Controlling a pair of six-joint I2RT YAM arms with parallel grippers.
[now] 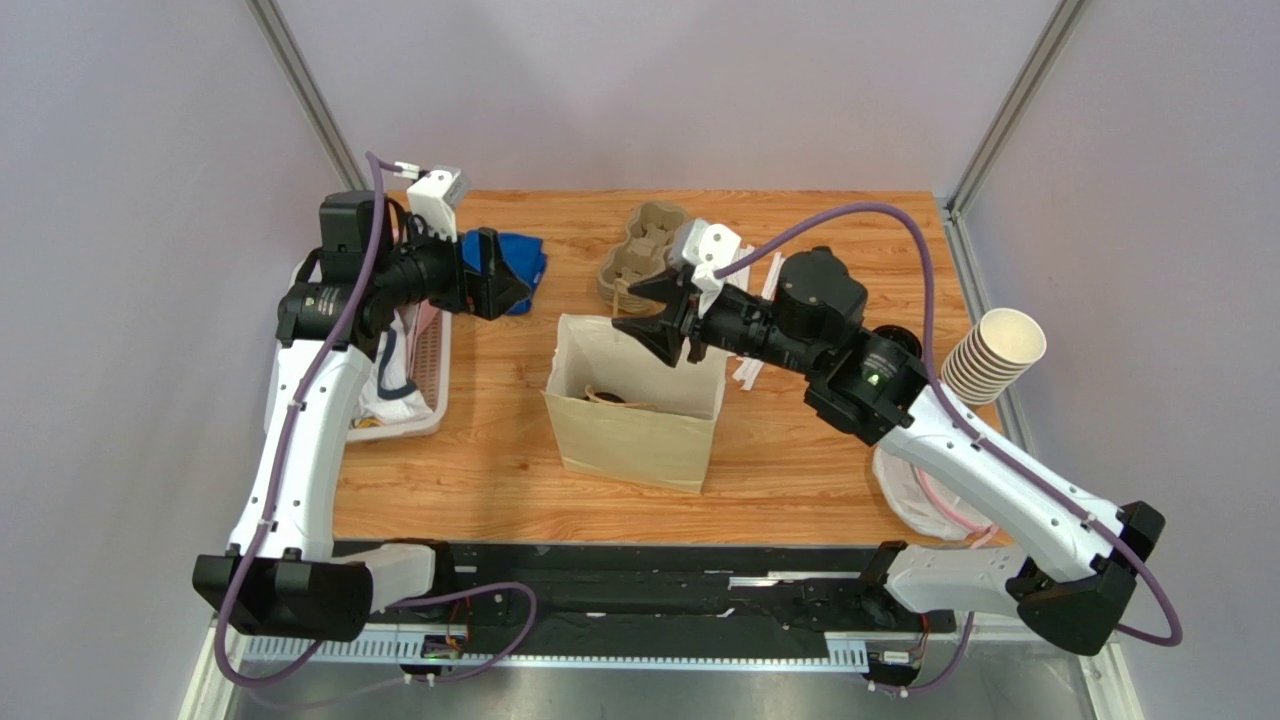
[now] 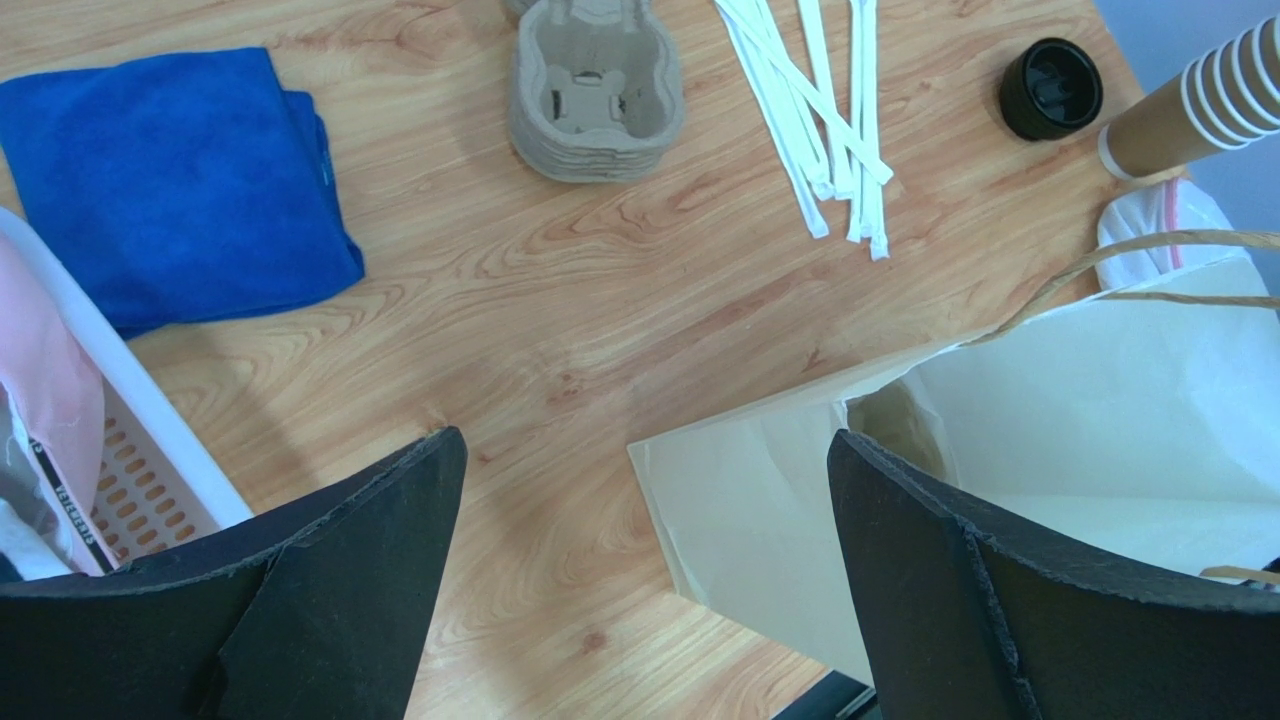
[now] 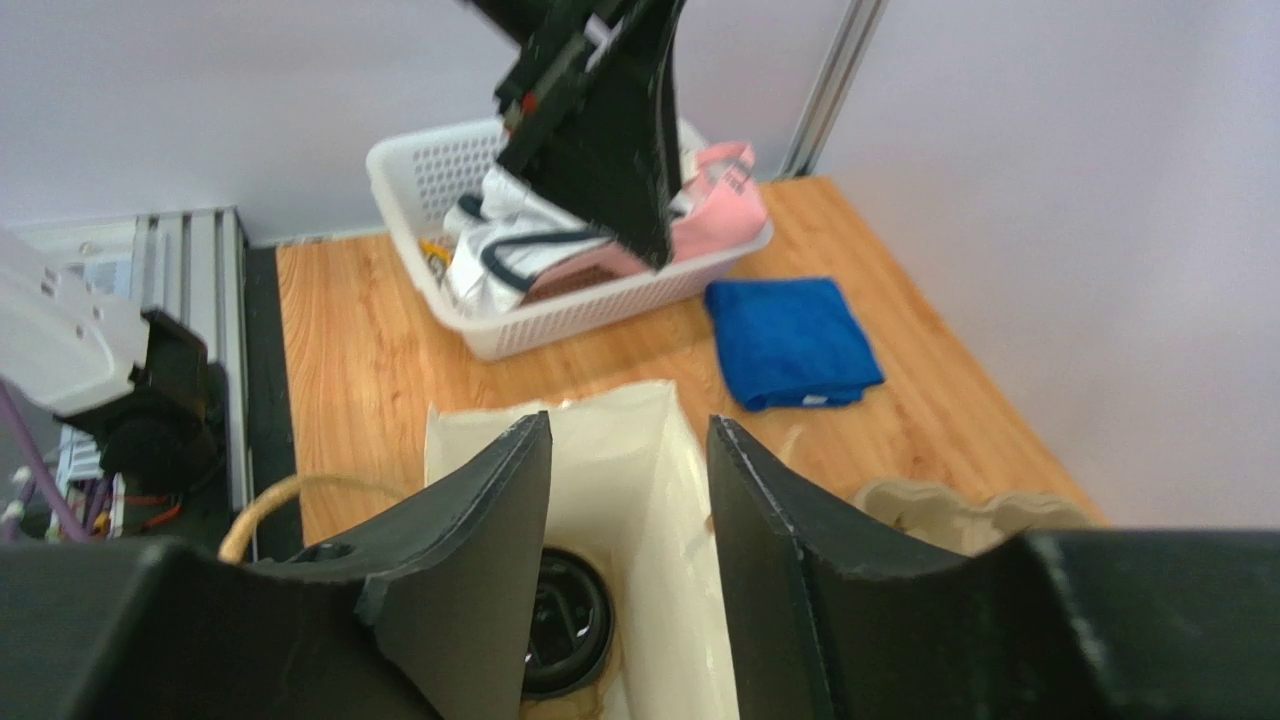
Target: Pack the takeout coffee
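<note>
Evidently the takeout coffee (image 3: 564,623), a small tan paper cup under a round black plastic lid, is standing inside the open beige paper bag (image 1: 631,428) at the middle of the wooden table (image 1: 496,495). Only its lid is seen, in the right wrist view, low in the bag against the pale inner wall.

The cup is judged to be light and thin-walled. Its paper would be dented by a hard squeeze, and its smooth lid could be popped off or slipped on. If it had to be taken again, a hold around the paper wall just under the lid's rim would be advised, with the cup kept upright. Whether liquid is inside cannot be told.

The right gripper (image 3: 624,435) is held over the bag's mouth with its jaws partly apart. Nothing is clamped between them, and the lid is seen below, through the gap. Whether a finger touches the cup cannot be made out.

The left gripper (image 2: 643,450) is spread fully wide above bare wood beside the bag's corner, near the folded blue cloth (image 2: 166,180). Nothing is held or touched by it.
</note>
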